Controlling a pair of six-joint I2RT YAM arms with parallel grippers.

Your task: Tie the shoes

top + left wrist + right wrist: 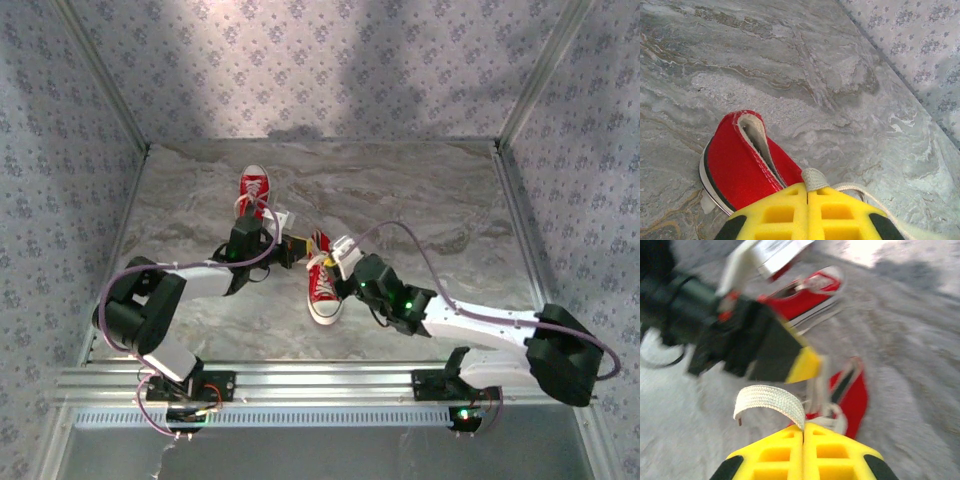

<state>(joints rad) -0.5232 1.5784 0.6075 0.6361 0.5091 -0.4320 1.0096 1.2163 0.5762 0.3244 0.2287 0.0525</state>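
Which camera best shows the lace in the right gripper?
Right wrist view: the white lace loops up from the shut right gripper. In the top external view it is too small to make out. The left wrist view shows the left gripper pinching another lace end.

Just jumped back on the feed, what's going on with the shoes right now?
Both arms are working on the nearer red shoe. The left gripper is shut on a short bit of white lace. The right gripper is shut on a flat lace loop held up above the shoe. The two grippers meet close together over that shoe. I can't see a finished bow. The other shoe lies farther back, apart from both grippers.
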